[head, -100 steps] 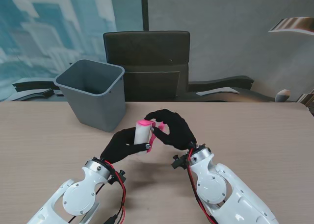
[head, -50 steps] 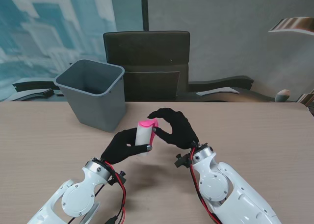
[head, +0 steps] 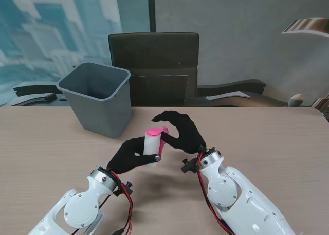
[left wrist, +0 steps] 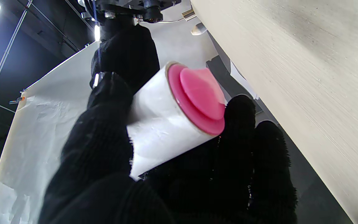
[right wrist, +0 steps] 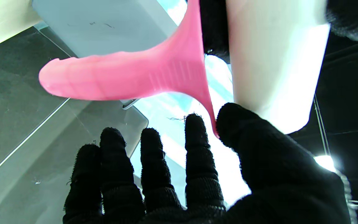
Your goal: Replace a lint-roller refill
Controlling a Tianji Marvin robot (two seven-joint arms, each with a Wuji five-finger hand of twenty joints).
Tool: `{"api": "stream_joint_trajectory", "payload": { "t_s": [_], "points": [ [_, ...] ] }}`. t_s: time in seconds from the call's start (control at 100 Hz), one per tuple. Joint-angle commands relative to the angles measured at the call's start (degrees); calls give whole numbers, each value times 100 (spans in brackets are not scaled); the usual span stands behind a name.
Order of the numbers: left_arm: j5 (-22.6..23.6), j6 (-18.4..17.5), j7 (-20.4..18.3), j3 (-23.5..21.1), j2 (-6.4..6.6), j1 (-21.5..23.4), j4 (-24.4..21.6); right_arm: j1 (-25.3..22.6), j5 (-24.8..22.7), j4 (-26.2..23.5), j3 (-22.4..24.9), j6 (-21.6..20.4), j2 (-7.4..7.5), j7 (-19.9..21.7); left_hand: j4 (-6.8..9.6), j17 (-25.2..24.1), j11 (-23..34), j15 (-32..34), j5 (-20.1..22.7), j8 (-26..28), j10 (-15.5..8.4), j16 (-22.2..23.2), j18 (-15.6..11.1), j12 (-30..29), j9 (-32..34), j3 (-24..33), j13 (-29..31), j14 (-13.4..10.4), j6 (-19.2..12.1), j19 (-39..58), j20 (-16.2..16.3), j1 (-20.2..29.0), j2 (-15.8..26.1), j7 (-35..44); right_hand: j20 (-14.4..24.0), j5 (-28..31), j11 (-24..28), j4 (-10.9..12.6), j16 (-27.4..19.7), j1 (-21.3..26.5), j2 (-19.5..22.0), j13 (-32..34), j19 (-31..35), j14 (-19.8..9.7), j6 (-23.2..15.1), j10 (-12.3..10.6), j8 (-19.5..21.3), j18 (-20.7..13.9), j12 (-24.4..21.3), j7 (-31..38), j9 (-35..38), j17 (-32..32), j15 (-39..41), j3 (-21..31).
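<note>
My left hand [head: 132, 156] is shut on a white lint roll [head: 151, 144], held upright above the table [head: 267, 137]. In the left wrist view my left hand [left wrist: 104, 161] wraps the roll [left wrist: 160, 124], and a pink end cap [left wrist: 197, 96] fills the roll's end. A pink handle [head: 160, 144] runs along the roll's right side. My right hand [head: 182, 132] arches over it. The right wrist view shows the handle [right wrist: 129, 74] beside the roll [right wrist: 272, 56], its thin edge near the gap between thumb [right wrist: 250, 146] and index finger; the other fingers are spread.
A grey waste bin [head: 97, 96] stands at the far left of the table. Behind the table is a dark chair [head: 154, 65]. Both forearms lie over the near part of the table.
The roll and handle have shifted slightly right and nearer to me. My right hand's fingers have lifted and arched higher over the pink handle.
</note>
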Motion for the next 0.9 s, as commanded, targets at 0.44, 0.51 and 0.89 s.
{"api": "stream_joint_trajectory", "payload": {
  "t_s": [0.44,0.51,0.89],
  "points": [
    [-50,-12,-95,37,-9,28,-63,69,801,128,-225,-377,-171,351,285,31,279,174,271,96,-483,92,-226,260,345,1283,255,-209,-1196,306,-64,1127,640,845,-242,300,130,1991,151,-877,702,2210,-161,-437,-1,141,11,372,29,117,1864,533,460,1142],
    [-44,-11,-89,34,-10,32,-70,40,929,90,-235,-313,-173,409,282,31,279,172,267,99,-489,93,-226,260,344,1279,256,-214,-1211,307,-64,1123,642,844,-115,465,275,2011,298,-908,811,2823,165,-362,81,188,-15,650,75,173,2298,935,866,1117],
    [54,-29,-49,14,-9,46,-90,-66,1267,-47,-244,-50,-168,567,269,38,428,257,167,290,-491,150,-243,373,307,1226,263,-238,-1190,319,-67,1155,715,890,281,1621,1518,1042,1467,-919,190,4607,2882,-817,653,210,-1117,1364,649,2158,4887,4570,4927,2027]
  ]
}}
